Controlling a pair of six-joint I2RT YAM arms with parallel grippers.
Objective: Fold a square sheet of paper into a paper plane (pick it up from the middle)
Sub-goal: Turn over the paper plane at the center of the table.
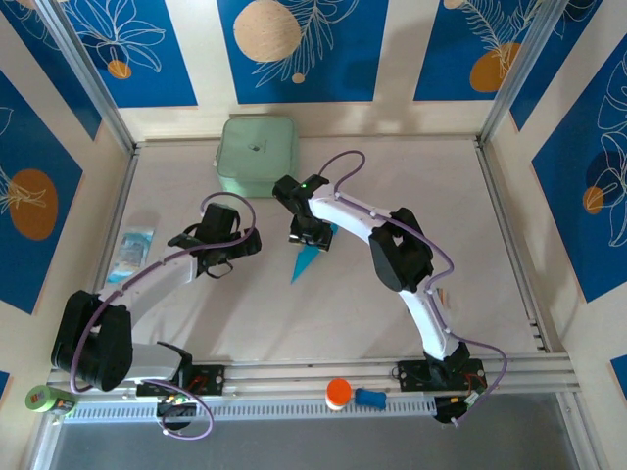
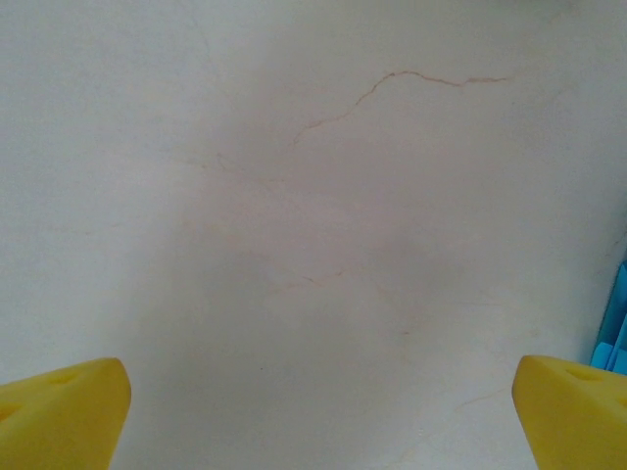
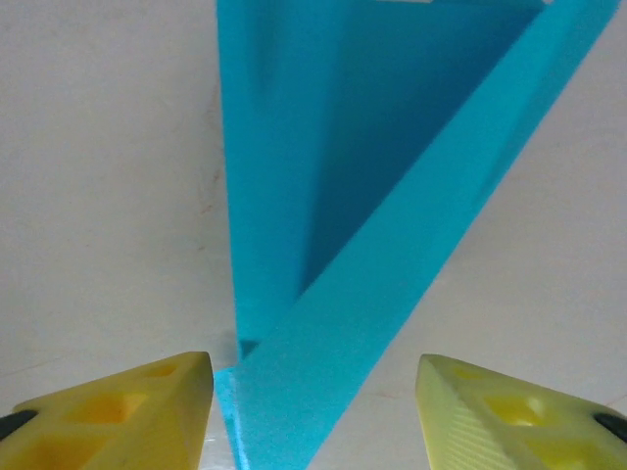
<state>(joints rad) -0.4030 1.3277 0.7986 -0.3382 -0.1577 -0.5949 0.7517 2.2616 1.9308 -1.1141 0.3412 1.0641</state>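
Now, step in hand: judging by the finished dart shape, the folding looks nearly done. What is left seems to be pressing the last crease flat, or letting go.
Paper plane (image 1: 304,262): lies on the counter (image 1: 441,176), on the arms' side of the green box (image 1: 258,155) and slightly to its right. Its nose points away from the box, and one long flap looks raised off the body.
Doing it well: I would lower the fingers squarely along the fold, keep the paper flat on the counter, and avoid dragging the thin sheet sideways.
Right claw (image 3: 313,359): partly spread and straddling the plane. One finger (image 3: 118,411) sits just beside the paper, and whether it touches is unclear. Nothing is pinched.
Left claw (image 2: 321,377): spread fully wide over bare counter, on the arms' side of the box, holding nothing.
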